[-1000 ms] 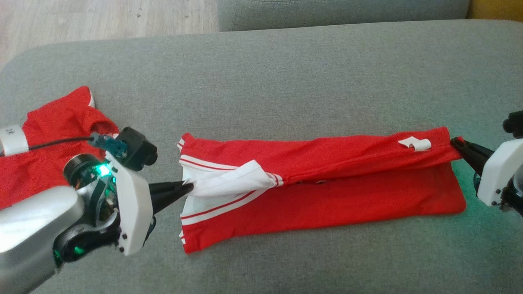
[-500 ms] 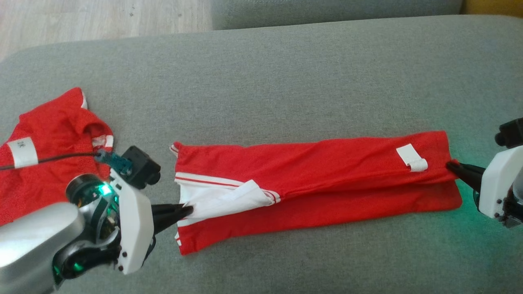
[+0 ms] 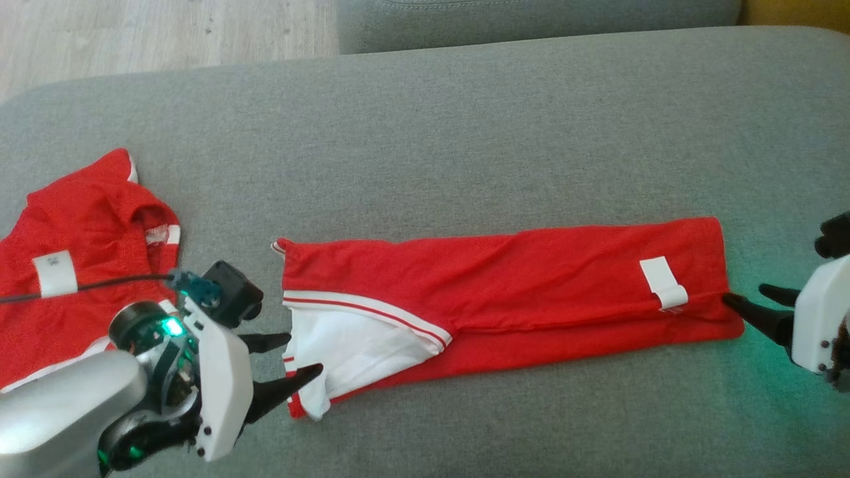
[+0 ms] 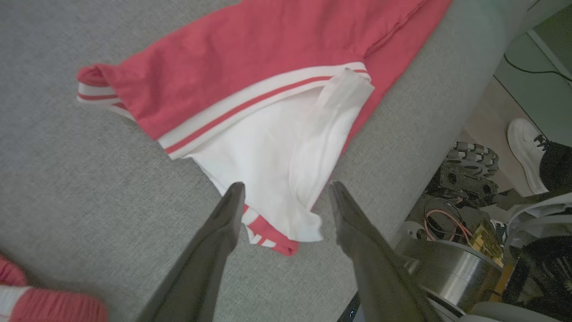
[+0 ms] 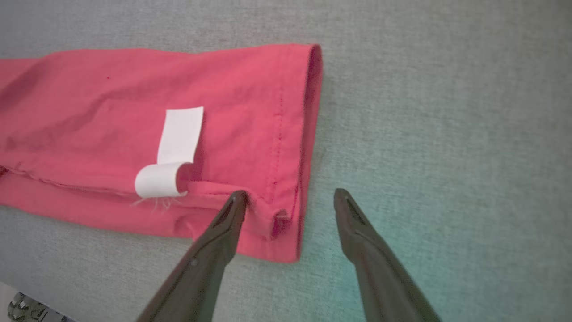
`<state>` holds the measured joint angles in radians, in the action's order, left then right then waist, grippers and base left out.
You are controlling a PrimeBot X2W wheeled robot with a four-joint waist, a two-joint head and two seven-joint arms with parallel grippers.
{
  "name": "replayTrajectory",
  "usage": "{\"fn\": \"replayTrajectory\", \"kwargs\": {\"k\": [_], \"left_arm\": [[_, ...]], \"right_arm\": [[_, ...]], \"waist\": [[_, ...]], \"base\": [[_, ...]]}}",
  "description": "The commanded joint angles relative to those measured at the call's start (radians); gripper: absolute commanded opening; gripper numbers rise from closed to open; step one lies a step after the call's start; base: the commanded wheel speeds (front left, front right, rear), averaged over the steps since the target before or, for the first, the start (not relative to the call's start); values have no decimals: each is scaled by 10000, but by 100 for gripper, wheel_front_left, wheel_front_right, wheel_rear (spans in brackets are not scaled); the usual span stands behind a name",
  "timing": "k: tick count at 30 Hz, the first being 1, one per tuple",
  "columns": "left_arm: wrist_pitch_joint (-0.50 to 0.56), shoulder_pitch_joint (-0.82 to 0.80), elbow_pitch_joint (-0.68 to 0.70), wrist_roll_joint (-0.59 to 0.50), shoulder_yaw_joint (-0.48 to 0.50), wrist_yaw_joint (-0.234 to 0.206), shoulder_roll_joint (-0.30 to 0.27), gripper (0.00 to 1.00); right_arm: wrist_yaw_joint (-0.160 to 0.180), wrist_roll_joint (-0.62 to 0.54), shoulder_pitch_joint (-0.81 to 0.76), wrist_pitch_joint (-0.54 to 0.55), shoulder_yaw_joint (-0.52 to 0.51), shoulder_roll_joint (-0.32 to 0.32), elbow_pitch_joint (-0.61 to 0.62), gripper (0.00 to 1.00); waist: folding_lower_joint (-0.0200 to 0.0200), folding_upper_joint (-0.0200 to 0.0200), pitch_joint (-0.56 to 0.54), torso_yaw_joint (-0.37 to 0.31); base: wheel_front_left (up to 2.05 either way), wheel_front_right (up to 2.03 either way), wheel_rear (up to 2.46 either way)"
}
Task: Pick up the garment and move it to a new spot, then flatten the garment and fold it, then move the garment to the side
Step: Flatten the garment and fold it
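Left end effector (image 3: 305, 352) and right end effector (image 3: 745, 293) gape empty at opposite ends of the garment (image 3: 531, 279) — a finger could snag the loose white flap (image 3: 352, 345), spoiling the fold.

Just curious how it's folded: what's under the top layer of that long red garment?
A lower red layer shows as a strip along the near edge, with white fabric at the left end. How far it runs underneath is covered.

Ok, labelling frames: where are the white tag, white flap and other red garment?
white tag (image 5: 180, 134): right wrist view, flat upper strip.
white flap (image 4: 277, 152): left wrist view, its middle.
other red garment (image 3: 93, 222): head view, its red middle.
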<state>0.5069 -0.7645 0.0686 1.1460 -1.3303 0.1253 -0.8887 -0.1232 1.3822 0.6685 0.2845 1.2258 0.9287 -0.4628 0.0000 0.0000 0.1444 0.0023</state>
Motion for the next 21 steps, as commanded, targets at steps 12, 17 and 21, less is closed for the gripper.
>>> {"fn": "replayTrajectory", "kwargs": {"k": [12,17,21], "left_arm": [[-4551,-127,-896,-340,2789,-2034,443,100],[-6964,665,-1051,-382,3647,-2929,910,100],[-7654,1664,-1066,-343,4798,-3636,1471,100]], "right_arm": [[-75,607,283,-2729,-1825,151,126,100],[-75,-120,189,-5069,-2577,-611,182,100],[-75,-1216,-240,-5448,-3973,-1621,101,100]], "waist": [[0,0,-470,-222],[0,0,-643,-264],[0,0,-761,-270]], "base": [[0,0,0],[0,0,0],[0,0,0]]}}
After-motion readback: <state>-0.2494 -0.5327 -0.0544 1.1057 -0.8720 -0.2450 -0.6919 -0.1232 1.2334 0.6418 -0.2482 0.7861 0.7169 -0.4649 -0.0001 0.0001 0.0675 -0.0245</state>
